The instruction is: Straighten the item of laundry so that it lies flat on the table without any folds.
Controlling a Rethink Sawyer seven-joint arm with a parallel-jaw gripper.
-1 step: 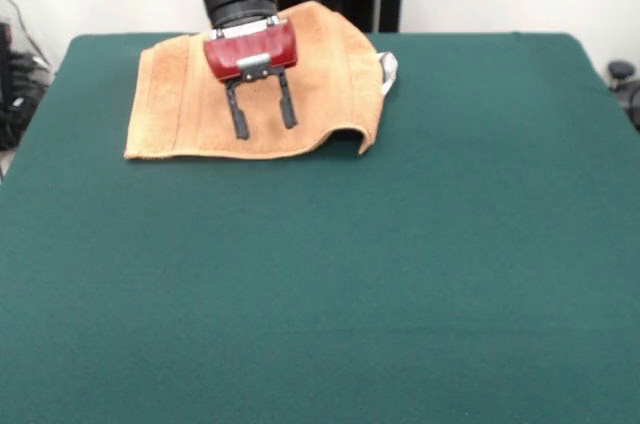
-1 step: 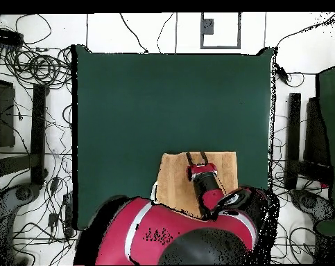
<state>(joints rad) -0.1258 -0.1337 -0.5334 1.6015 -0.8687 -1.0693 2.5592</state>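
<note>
Bare dark green table (image 1: 330,294) fills the foreground of the front view, running unbroken up to the towel (image 1: 180,104), which lies toward the far side and left of centre. The golden-tan cloth is spread mostly flat on its left part, where a woven band runs across it near the left edge. Its right part is not flat: the near right corner lifts off the felt in a small arch with shadow beneath, and the far right side humps up against the table's back edge. A small white tag (image 1: 388,70) pokes out at the towel's right edge.

My claw (image 1: 263,117), red-housed with two black fingers (image 1: 239,116), hangs over the middle of the towel, fingers pointing down toward the cloth's near edge. The fingers stand apart with a clear gap between them and nothing held; whether the tips touch the terry I cannot tell.

From overhead, the towel (image 2: 175,179) sits close to the table (image 2: 170,104) edge nearest my base, right of centre in that picture. My claw (image 2: 196,156) reaches across it to its far edge, and my red arm (image 2: 163,232) hides the cloth's near part.
</note>
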